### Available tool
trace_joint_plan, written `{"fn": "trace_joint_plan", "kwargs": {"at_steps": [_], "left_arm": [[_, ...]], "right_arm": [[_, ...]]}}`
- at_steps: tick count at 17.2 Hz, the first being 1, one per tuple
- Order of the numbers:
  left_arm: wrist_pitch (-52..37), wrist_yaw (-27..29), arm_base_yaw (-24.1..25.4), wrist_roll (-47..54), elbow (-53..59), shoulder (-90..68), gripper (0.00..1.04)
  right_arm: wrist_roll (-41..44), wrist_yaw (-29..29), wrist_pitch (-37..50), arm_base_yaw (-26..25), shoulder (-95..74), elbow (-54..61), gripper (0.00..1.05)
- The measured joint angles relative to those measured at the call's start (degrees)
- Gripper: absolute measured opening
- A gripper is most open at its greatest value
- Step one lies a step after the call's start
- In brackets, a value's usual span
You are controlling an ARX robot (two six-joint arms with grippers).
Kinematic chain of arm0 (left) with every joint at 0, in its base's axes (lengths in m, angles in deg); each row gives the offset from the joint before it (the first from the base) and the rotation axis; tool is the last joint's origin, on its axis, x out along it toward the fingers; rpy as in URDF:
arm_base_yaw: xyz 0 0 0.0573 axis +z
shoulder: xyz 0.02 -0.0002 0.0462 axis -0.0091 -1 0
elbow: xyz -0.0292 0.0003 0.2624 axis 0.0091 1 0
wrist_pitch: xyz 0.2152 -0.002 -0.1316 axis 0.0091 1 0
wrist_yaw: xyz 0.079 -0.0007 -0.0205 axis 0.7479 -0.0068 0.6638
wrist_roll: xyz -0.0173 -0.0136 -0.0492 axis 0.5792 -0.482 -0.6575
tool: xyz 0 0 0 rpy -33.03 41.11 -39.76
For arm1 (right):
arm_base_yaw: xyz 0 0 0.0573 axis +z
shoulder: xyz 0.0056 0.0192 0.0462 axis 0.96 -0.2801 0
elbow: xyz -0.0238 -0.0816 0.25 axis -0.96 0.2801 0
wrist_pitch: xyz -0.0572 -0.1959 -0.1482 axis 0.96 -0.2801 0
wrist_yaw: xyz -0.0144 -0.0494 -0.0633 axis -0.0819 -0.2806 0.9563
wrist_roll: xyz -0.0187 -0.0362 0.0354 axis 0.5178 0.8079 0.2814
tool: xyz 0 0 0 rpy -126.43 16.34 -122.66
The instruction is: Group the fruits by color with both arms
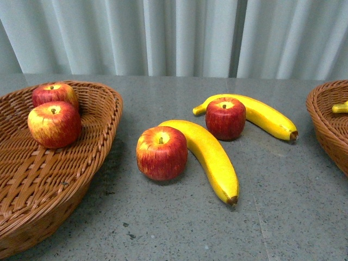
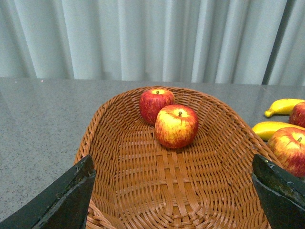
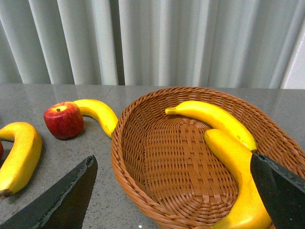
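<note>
1. Left basket [image 1: 106, 111], stiff wicker, holds two apples [image 1: 54, 124]; the left gripper [image 2: 172, 162] above it gapes wide, empty.
2. Near apple [image 1: 161, 153] and far apple [image 1: 225, 118] sit on the table [image 1: 179, 234]: glossy, round, likely slippery; clamp across the middle.
3. Near banana [image 1: 209, 157] and far banana [image 1: 266, 115]: smooth, curved; grip mid-length.
4. Right basket [image 3: 125, 143] holds two bananas [image 3: 209, 117]; the right gripper [image 3: 172, 160] is wide open, empty.

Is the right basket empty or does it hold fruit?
Not empty. In the right wrist view, one banana and another banana lie inside the right basket.

table [image 1: 179, 228] front: free | apple [image 1: 162, 153] against banana [image 1: 212, 157]: tight
</note>
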Motion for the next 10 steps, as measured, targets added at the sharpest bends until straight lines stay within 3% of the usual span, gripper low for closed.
{"fn": "trace_joint_plan", "kwargs": {"at_steps": [10], "left_arm": [[0.00,0.00,0.00,0.00,0.00,0.00,0.98]], "right_arm": [[0.00,0.00,0.00,0.00,0.00,0.00,0.98]]}}
